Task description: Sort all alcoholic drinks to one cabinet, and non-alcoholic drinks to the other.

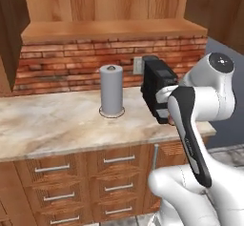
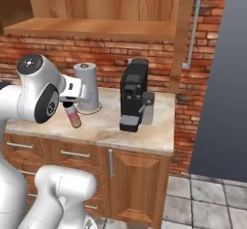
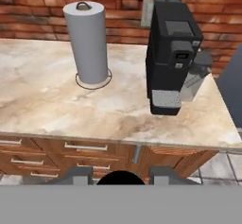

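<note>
One small pink bottle point(image 2: 73, 115) with a black cap hangs upright in the gripper point(image 2: 71, 103), held above the front of the marble counter point(image 2: 144, 136), jaws narrowed on its top. Left to right on the counter: a grey paper towel roll point(image 3: 87, 43) on its ring base, just behind the bottle in the right base view, then a black coffee machine point(image 3: 171, 53), standing apart. Above the brick backsplash point(image 1: 62, 63) runs the light-wood wall cabinet's shelf floor point(image 1: 114, 29), open-fronted.
</note>
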Robot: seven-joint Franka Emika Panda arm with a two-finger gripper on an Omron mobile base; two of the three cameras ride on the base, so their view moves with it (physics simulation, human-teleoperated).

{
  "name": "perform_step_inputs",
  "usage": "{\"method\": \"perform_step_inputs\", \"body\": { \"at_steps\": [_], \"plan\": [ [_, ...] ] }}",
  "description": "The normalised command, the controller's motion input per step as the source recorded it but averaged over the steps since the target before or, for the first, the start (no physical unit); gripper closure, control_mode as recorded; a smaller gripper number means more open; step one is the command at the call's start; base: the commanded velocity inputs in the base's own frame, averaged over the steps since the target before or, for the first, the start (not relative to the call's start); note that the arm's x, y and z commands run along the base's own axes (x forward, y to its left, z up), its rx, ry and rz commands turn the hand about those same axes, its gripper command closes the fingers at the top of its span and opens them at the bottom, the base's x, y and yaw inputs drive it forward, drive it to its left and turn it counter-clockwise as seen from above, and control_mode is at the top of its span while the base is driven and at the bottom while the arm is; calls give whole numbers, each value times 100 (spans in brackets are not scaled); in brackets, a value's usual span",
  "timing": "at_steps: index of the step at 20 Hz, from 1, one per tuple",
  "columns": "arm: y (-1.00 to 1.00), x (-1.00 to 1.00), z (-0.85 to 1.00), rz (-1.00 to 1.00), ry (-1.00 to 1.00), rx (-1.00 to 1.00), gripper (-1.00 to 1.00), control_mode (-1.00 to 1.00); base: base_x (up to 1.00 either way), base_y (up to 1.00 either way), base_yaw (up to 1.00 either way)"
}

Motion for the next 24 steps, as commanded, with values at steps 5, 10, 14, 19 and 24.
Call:
{"method": "perform_step_inputs", "body": {
  "at_steps": [5, 10, 14, 19, 24],
  "plan": [
    [0, 0, 0, 0, 0, 0, 100, 100, 69, 17, -35],
    [0, 0, 0, 0, 0, 0, 100, 100, 17, 15, -20],
    [0, 0, 0, 0, 0, 0, 100, 100, -8, 3, 0],
    [0, 0, 0, 0, 0, 0, 100, 100, -5, 0, 15],
    [0, 0, 0, 0, 0, 0, 100, 100, 0, 0, 16]
  ]
}}
